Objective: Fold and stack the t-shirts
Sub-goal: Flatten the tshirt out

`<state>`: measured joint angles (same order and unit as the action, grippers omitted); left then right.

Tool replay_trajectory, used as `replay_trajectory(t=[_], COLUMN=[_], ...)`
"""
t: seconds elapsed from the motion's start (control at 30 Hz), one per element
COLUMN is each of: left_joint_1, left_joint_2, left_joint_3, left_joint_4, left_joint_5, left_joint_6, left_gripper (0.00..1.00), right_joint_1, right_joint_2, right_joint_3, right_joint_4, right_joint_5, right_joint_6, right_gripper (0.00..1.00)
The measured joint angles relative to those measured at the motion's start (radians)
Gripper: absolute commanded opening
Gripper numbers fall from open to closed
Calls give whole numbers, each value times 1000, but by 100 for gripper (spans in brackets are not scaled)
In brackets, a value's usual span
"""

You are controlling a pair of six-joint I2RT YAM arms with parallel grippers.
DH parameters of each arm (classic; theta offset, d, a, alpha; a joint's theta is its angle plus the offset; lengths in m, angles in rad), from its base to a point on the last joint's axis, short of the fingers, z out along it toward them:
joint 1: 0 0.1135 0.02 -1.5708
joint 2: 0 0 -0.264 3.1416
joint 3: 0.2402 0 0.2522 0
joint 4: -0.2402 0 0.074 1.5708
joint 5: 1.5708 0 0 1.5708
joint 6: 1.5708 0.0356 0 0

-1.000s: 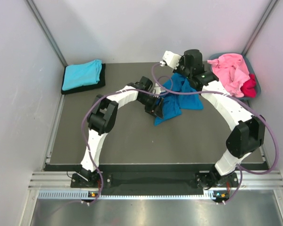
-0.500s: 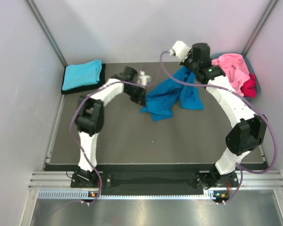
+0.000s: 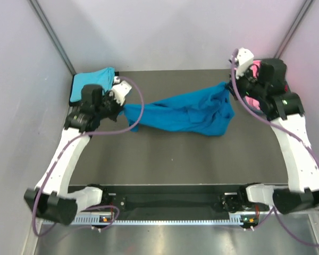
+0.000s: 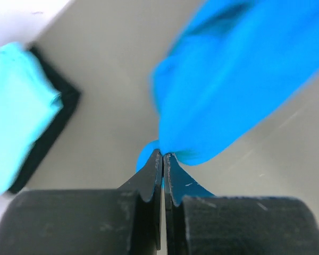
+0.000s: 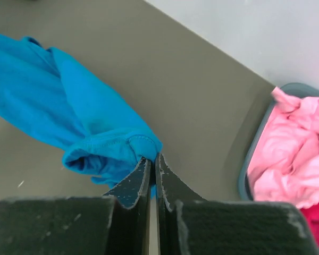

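Tension matters: my left gripper (image 4: pixel 163 158) and right gripper (image 5: pixel 152 158) each pinch one end of the blue t-shirt (image 3: pixel 186 112), stretched between them over the table (image 3: pixel 149 159), possibly twisted, so laying it flat calls for level, equal lowering.

The left arm (image 3: pixel 64 159) bends outward to its own left, elbow low beside its base, forearm reaching far forward. The right arm (image 3: pixel 297 149) mirrors it on the right side. The left gripper (image 3: pixel 123 108) and right gripper (image 3: pixel 229 87) face each other, well apart. Each has its jaws pressed together on one end of the blue t-shirt (image 3: pixel 186 112), which spans between the fingertips.
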<state>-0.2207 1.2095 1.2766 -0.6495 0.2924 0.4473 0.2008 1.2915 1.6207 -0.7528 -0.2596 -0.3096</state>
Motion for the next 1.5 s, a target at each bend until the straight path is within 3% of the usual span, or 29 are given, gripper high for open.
replay_trajectory(t=[0.2, 0.3, 0.4, 0.63, 0.8, 0.83, 0.87, 0.9, 0.93, 0.97, 1.1, 1.2, 1.27, 1.5], left_joint_1=[5, 4, 3, 3, 4, 4, 3, 3, 3, 3, 3, 2, 2, -3], left_joint_2=[-343, -370, -234, 156, 249, 248, 249, 249, 251, 255, 274, 290, 292, 292], left_joint_3=[-260, -299, -298, -253, -192, -192, -192, -192, -192, -192, -184, -170, -166, -166], left_joint_4=[135, 195, 258, 357, 452, 472, 499, 520, 537, 547, 543, 522, 511, 482], left_joint_5=[-90, -105, -127, -183, -243, -247, -253, -254, -256, -256, -240, -222, -209, -181], left_joint_6=[31, 36, 30, 8, 5, 2, -2, -6, -11, -15, -40, -78, -105, -153], left_gripper=[0, 0, 0, 0, 0, 0, 0, 0, 4, 24, 64, 68, 68, 68], right_joint_1=[0, -11, -39, -100, -178, -193, -206, -221, -238, -253, -292, -284, -251, -43], right_joint_2=[-314, -338, -205, 319, 421, 421, 421, 421, 422, 423, 429, 421, 423, 605], right_joint_3=[-144, -197, -222, -203, -159, -151, -143, -135, -125, -111, -69, -68, -50, 199], right_joint_4=[-86, -65, -24, 97, 117, 124, 133, 142, 139, 128, 63, -18, -114, -410], right_joint_5=[-42, -4, 3, 5, 19, 22, 24, 26, 27, 24, -42, -109, -141, -224], right_joint_6=[47, 69, 78, 78, 74, 71, 65, 60, 41, 11, -154, -322, -452, -775], right_gripper=[0, 0, 0, 0, 0, 4, 25, 34, 40, 45, 52, 50, 43, 41])
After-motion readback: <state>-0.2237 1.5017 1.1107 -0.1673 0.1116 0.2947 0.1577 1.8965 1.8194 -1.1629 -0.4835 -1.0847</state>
